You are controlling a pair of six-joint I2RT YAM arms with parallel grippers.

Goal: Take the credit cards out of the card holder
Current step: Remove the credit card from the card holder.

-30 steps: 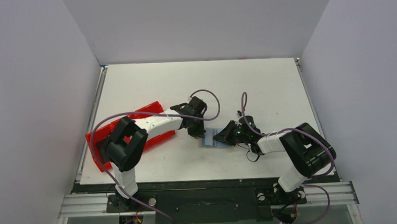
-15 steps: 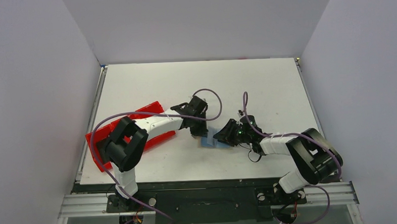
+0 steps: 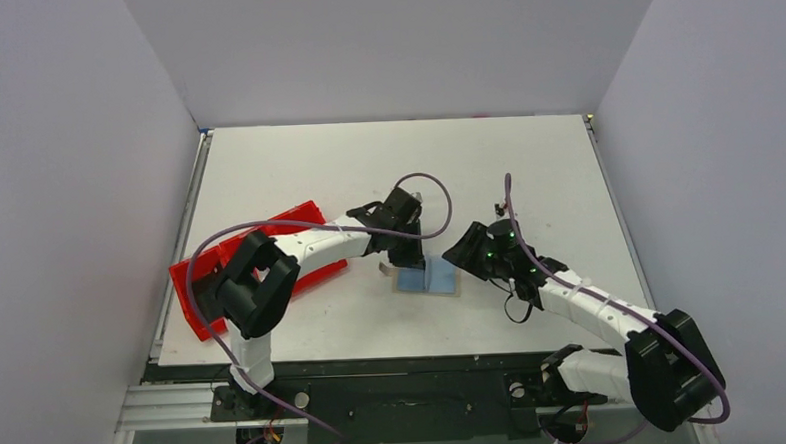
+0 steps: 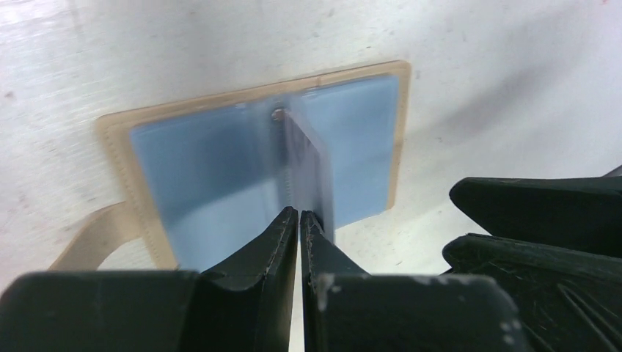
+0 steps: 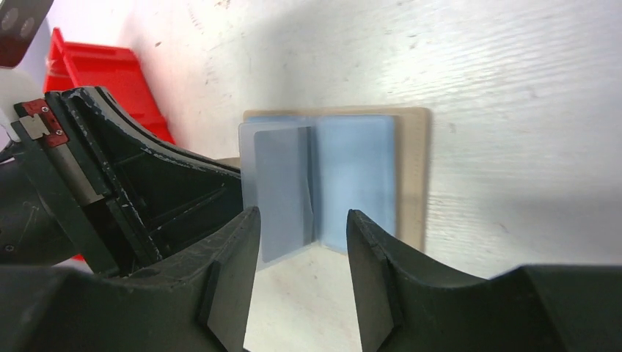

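Observation:
The card holder lies open flat on the table: a tan-edged wallet with pale blue plastic sleeves, not a metal case. My left gripper is shut on its middle sleeve leaf and holds that leaf upright over the spine. In the right wrist view the leaf looks grey-blue; I cannot tell whether a card is inside it. My right gripper is open and empty, just right of the holder and apart from it. No loose credit card shows.
A red tray lies at the left under my left arm and shows in the right wrist view. A tan strap sticks out from the holder's left side. Both grippers are close together at mid-table.
My right arm has drawn back to the right and its gripper has come off the holder. My left gripper has moved right over the holder, and the middle leaf now stands up.

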